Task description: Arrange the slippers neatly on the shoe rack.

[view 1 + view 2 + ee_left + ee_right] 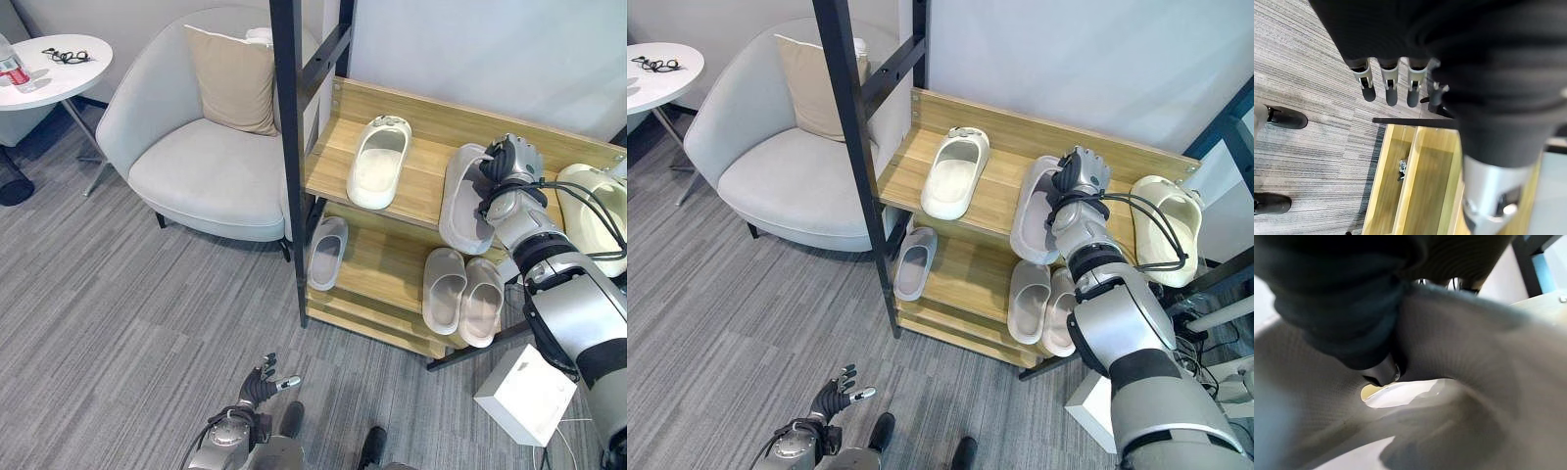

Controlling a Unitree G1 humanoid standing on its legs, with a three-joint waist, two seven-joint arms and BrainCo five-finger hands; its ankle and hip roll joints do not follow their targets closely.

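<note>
Slipper [462,201], grey, top shelf of shoe rack [431,122]: my right hand [509,162] grips it; left hand [263,380] loosely spread over floor.

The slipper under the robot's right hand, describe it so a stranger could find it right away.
Find the wooden shoe rack beside the grey armchair and look at its top shelf. The grey slipper lies there between a white slipper and a cream slipper, the right hand on it.
</note>
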